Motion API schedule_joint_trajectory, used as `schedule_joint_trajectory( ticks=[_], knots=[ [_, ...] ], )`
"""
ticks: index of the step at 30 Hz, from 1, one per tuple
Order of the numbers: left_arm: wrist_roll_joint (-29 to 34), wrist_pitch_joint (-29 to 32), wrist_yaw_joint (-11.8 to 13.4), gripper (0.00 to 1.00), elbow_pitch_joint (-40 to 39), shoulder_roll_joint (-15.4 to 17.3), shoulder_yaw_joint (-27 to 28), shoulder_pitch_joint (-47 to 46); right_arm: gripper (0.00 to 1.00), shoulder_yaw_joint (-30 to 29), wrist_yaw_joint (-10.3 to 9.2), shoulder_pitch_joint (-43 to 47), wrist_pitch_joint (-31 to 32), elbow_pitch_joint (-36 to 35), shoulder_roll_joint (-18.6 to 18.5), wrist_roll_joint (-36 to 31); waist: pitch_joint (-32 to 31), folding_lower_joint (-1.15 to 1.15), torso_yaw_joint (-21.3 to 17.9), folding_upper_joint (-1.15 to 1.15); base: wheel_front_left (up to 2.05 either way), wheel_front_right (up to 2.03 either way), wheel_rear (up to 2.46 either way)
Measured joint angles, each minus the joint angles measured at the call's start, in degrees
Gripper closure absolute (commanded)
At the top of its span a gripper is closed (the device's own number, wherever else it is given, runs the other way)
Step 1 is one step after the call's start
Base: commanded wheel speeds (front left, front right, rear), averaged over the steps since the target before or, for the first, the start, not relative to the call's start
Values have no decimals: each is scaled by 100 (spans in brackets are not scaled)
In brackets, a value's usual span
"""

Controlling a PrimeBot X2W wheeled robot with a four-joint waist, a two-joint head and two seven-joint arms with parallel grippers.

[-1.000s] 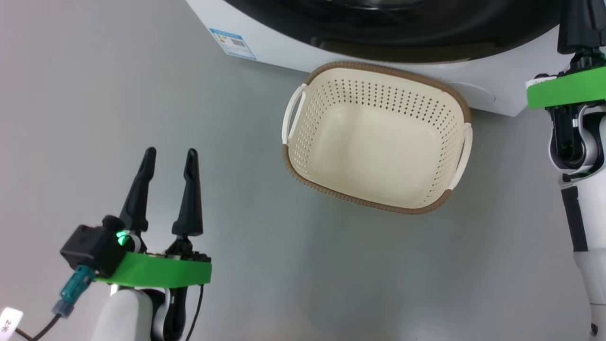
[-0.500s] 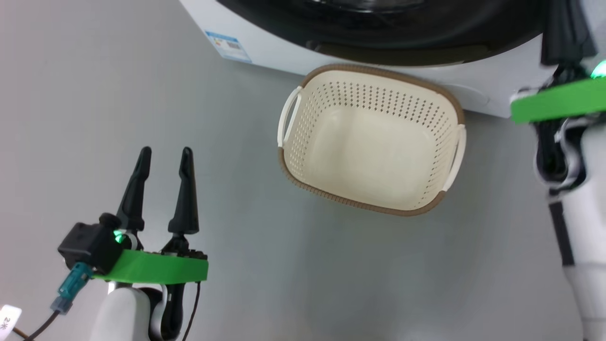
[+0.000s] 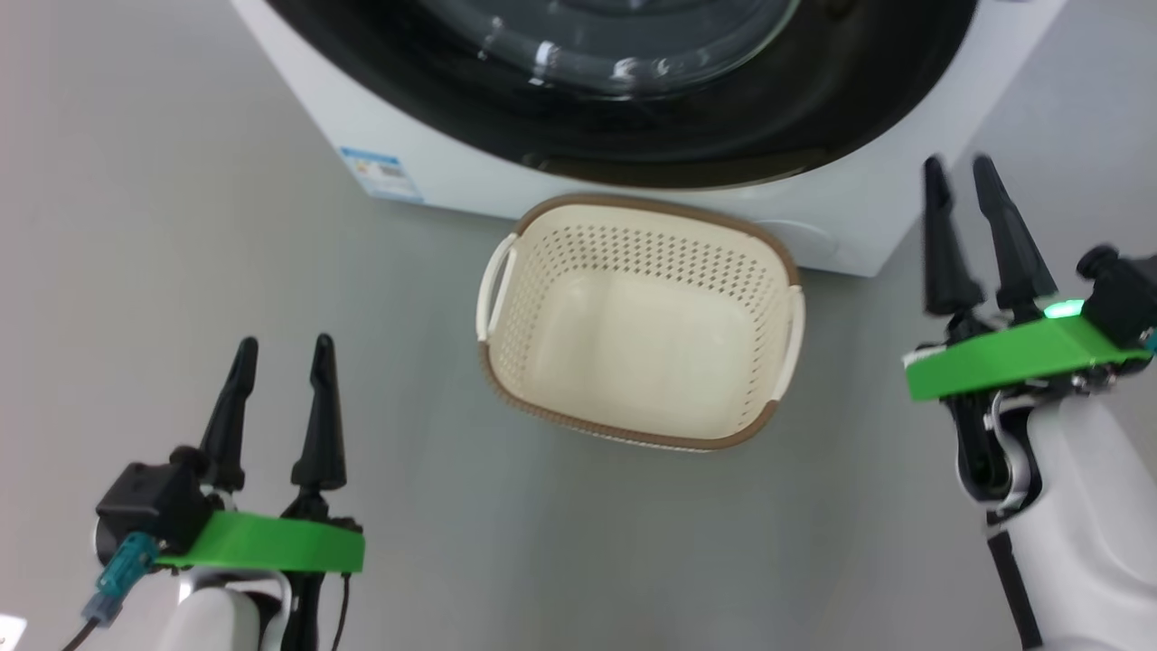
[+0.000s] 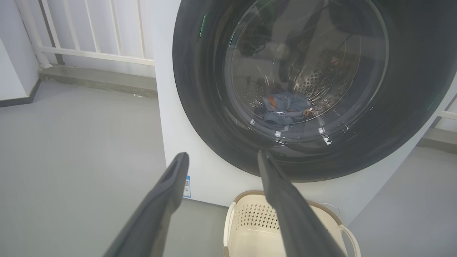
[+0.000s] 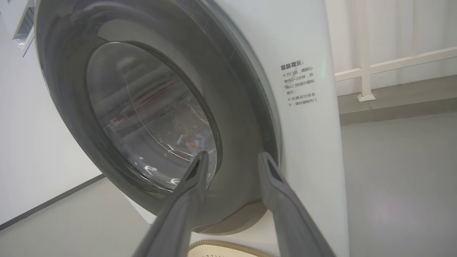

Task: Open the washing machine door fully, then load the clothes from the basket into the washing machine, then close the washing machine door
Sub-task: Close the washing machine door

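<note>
Inside the washing machine (image 4: 171, 107), the clothes (image 4: 284, 109) lie bunched together.

Head camera has shifted: much more of the washing machine door (image 3: 859, 117) is in frame, and the basket (image 3: 542, 307) sits lower and further left in the picture. The view moved, not the things. Right gripper (image 3: 956, 165) has left the top right corner by the door and now hangs lower, clear of it. Jaws, earlier one dark mass, now parted with a gap.
</note>
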Motion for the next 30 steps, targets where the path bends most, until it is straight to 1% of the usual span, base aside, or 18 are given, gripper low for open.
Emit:
schedule_joint_trajectory(
  ticks=[5,9,14,18,24,30],
  knots=[
    [-3,0,0,0,109,160,62,192,0,-82,0,383,0,-19,78,-7,-208,0,-239,0,0,0,0],
    [-3,0,0,0,133,191,100,243,0,-157,0,662,0,-51,122,-18,-370,1,-434,0,0,0,0],
    [-14,0,0,0,188,320,121,352,0,-202,0,940,1,-92,169,-18,-543,0,-680,0,0,0,0],
    [-19,0,0,0,197,328,140,363,0,-199,0,1092,1,-131,176,-18,-673,1,-861,0,0,0,0],
    [-19,0,0,0,226,368,197,662,0,-177,0,1295,14,-190,196,-15,-864,0,-1137,0,0,0,0],
    [-9,0,0,0,247,428,247,686,0,-194,0,1500,14,-255,200,-9,-1025,0,-1400,0,0,0,0]
  ],
)
